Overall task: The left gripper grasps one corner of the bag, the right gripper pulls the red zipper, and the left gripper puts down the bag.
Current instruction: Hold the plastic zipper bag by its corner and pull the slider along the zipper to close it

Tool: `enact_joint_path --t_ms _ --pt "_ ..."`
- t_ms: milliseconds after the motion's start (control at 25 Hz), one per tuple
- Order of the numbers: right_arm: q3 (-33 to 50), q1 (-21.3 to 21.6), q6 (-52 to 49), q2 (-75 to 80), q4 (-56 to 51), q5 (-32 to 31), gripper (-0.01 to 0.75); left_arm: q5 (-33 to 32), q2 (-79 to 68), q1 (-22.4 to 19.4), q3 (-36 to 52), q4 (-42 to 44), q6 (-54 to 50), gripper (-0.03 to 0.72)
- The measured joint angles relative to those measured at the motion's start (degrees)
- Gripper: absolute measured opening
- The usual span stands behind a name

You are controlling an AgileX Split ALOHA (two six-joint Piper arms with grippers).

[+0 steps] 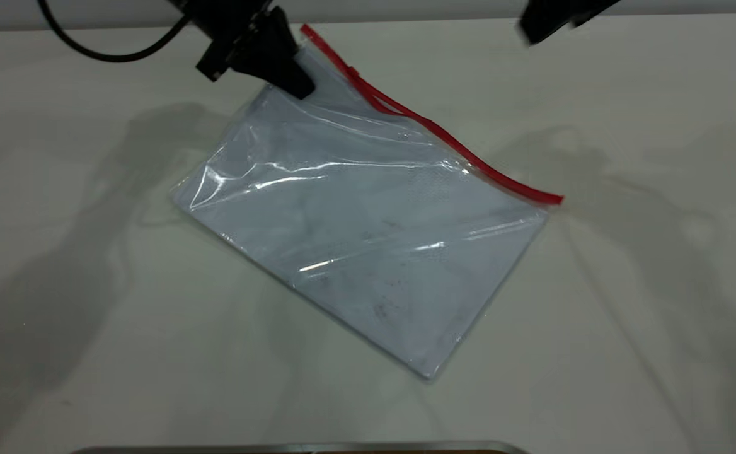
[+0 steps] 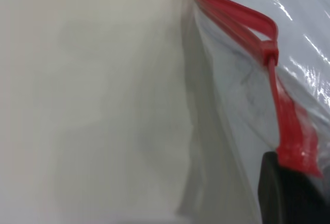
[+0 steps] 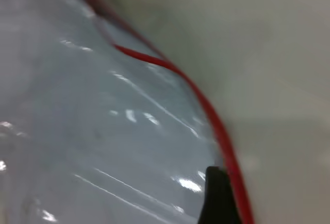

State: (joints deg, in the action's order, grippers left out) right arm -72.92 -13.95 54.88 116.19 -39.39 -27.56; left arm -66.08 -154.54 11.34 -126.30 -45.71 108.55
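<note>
The bag lies slanted on the table, clear and bluish-white with dark specks. Its red zipper runs along the far long edge, and the small slider tab sits near the left end, where the strip splits into a loop. My left gripper is shut on the corner of the bag and holds it slightly raised. In the left wrist view a black finger grips beside the red strip end. My right gripper hovers at the far right, off the bag; one of its fingers shows near the zipper.
A white table surrounds the bag. A grey metal edge runs along the near side. The left arm's smooth cable loops at the far left.
</note>
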Motion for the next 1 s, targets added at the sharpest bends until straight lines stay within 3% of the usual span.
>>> enact_joint_path --t_ms 480,1000 --pt "-3.87 -2.75 27.29 7.43 -29.33 -4.46 0.579 0.82 -0.33 3.55 -1.31 -2.62 4.06 0.053" --pt "-3.87 -2.75 34.96 12.51 -36.62 -4.36 0.578 0.16 -0.65 4.29 -1.35 -6.06 4.35 0.053"
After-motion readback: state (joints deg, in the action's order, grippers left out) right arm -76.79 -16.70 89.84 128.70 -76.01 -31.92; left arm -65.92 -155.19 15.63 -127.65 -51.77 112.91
